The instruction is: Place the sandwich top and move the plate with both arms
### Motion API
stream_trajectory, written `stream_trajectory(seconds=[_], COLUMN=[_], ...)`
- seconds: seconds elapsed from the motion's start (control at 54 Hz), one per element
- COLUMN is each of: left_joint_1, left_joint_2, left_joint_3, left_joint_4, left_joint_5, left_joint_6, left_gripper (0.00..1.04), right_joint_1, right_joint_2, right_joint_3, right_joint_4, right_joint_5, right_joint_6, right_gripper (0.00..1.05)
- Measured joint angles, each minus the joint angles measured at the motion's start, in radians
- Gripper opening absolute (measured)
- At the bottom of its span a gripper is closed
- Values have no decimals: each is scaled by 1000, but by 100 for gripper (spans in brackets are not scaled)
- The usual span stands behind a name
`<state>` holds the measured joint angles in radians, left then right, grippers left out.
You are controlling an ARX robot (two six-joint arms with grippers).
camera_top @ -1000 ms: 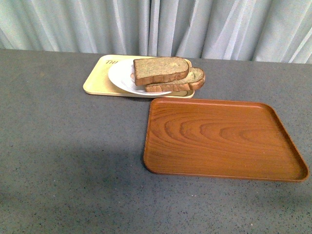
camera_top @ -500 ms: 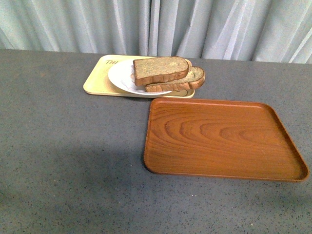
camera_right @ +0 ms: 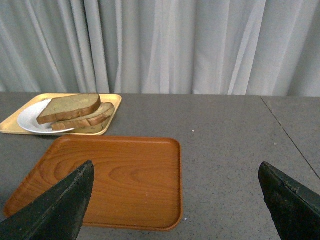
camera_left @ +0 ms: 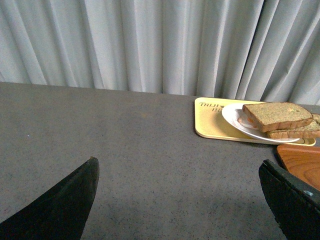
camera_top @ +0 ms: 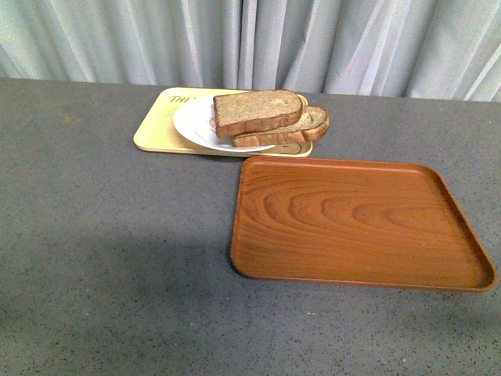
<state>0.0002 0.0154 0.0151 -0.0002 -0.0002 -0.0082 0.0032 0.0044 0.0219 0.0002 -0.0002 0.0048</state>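
Wooden tray (camera_top: 356,223): bare, nearest on table (camera_top: 102,251). Beige tray (camera_top: 160,125) behind carries plate (camera_top: 194,124); sandwich top (camera_top: 257,111) overlaps paler slice (camera_top: 301,129). Left end effector (camera_left: 180,200), right end effector (camera_right: 175,205): both released, holding nothing.

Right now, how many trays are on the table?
2. The beige tray sits at the back under the white plate carrying the bread; the brown wooden tray lies nearer, to its right, with nothing on it. None looks hidden.

My bench (camera_top: 109,258) is speckled dark grey. The plate (camera_top: 192,121) is plain white, on a pale yellow tray (camera_top: 156,129). The bread (camera_top: 257,110) is brown with darker crust. The big tray (camera_top: 356,223) shows reddish-brown wood grain. My tools' fingers (camera_right: 55,210) are black.
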Motion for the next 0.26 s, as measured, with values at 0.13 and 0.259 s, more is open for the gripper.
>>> stream_trajectory(seconds=[0.13,0.259], left_joint_1=[0,0], left_joint_2=[0,0], left_joint_3=[0,0], left_joint_4=[0,0], left_joint_5=[0,0], left_joint_6=[0,0], left_gripper=[96,96], right_joint_1=[0,0], right_joint_2=[0,0], right_joint_3=[0,0], right_joint_4=[0,0], right_joint_5=[0,0], right_joint_6=[0,0], right_gripper=[96,96])
